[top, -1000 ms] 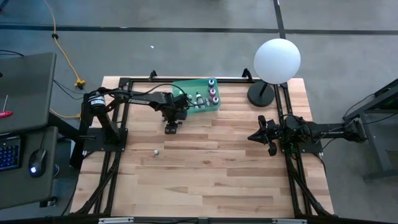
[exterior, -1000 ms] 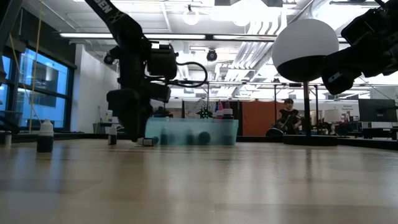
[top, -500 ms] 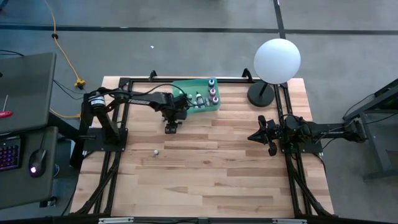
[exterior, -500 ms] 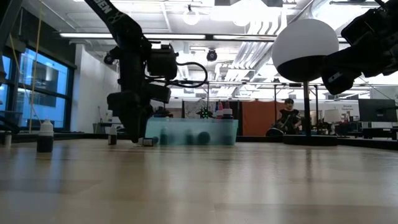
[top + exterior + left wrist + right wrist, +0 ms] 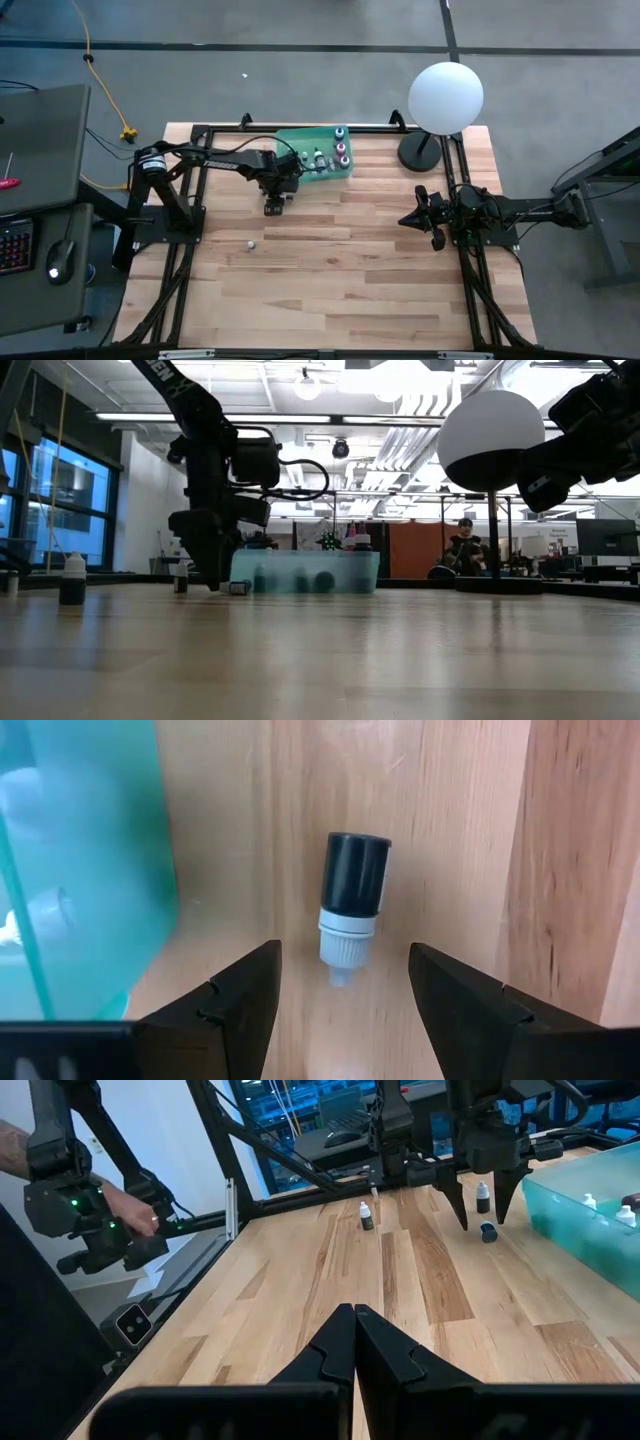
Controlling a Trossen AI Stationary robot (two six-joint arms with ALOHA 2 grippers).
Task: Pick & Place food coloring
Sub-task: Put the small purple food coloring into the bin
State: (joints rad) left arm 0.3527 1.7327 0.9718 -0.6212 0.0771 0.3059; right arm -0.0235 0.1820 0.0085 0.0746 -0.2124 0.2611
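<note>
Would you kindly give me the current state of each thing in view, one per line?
Left gripper: open, poised over the lying bottle.
Right gripper: shut, waiting at the table's right.
Dark bottle: lying on its side beside the tray, ungripped.
Small bottle: upright, alone on the table.
Green tray: on the table, holding several upright bottles.

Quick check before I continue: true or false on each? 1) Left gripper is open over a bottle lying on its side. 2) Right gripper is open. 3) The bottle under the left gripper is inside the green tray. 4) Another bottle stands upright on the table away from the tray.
1) True: the left gripper is open around the lying bottle.
2) False: the right gripper is shut.
3) False: it lies on the table beside the green tray.
4) True: the upright bottle.
</note>
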